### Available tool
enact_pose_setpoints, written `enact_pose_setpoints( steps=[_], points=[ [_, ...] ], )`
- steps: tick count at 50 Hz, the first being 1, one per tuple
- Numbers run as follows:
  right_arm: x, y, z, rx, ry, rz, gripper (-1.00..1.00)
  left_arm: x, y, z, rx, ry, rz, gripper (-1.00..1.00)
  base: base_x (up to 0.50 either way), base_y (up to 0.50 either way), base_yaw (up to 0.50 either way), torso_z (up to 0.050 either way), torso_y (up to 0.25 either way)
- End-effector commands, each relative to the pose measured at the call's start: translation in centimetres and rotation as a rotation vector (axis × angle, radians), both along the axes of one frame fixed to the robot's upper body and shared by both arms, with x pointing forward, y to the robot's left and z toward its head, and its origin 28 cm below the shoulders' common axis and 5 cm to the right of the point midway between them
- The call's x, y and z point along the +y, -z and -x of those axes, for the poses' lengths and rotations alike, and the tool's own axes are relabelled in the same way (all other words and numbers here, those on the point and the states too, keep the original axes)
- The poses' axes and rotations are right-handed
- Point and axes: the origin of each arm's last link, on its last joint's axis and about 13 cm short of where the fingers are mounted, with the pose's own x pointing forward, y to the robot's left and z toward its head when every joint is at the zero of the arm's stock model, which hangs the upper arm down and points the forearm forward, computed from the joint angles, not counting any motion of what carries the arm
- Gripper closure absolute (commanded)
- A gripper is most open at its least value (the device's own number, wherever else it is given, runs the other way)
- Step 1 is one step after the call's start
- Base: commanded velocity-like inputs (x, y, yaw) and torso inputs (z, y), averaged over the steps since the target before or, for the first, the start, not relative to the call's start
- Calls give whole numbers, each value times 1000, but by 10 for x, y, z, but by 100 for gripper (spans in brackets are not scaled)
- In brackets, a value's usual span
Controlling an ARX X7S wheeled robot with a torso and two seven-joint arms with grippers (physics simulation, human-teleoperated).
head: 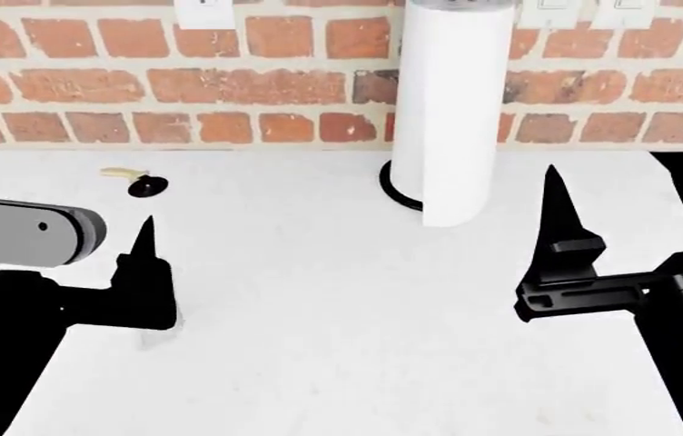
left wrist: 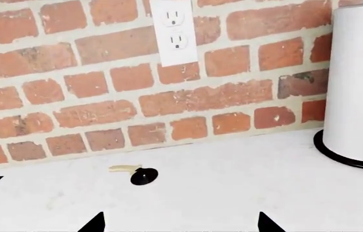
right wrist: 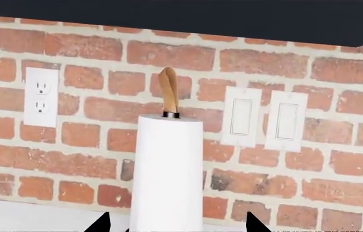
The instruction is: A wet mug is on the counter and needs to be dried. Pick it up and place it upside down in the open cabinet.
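Starting at the left of the head view, our left claw [head: 144, 238] hovers low over the white worktop [head: 317, 300], empty, its dark tips spread apart in the left wrist view with nothing between them, so we read it as released. Just beyond it, near the brick wall [head: 75, 91], a small black disc with a pale stub [head: 138, 182] lies flat on the worktop; we cannot tell what it is. A white power outlet [left wrist: 177, 31] sits on the wall above it.

Moving to the middle, the tall paper-towel roll [head: 445, 109] stands upright on its black round base [head: 398, 193], close to the wall. Behind it in the right wrist view are two white light switches [right wrist: 264, 121].

At the right, our right claw [head: 556, 213] also hangs above the worktop, well apart from the roll and holding nothing; its two tips show spread at the lower edge of its own wrist view, so it too looks released. A black surface edges into the far right of the head view.

The mug shows in part in the head view, whitish, beside the left claw's tips; the open cabinet does not appear in any of our views. We judge that we are at the approach step, before any grasp. The next move calls for lowering the released left claw toward the mug beside it
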Motion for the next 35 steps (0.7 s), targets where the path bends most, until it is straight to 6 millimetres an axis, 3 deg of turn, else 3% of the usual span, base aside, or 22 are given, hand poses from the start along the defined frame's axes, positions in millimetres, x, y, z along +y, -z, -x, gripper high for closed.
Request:
enact_pose_setpoints(
  steps=[1,9,23,35],
  points=[
    [-1,2,-1,18,9,3,-100,-2,6,0,53,-8,-7,-100,0,0,0,0,0],
    [-1,4,-2,17,12,9,-100,-4,22,-1,164,0,4,-100,0,0,0,0,0],
    [0,10,-3,22,3,2,-100,-2,56,7,220,-25,15,-100,0,0,0,0,0],
    [-1,14,-5,21,3,3,-100,-2,75,5,234,-50,13,-100,0,0,0,0,0]
  ],
)
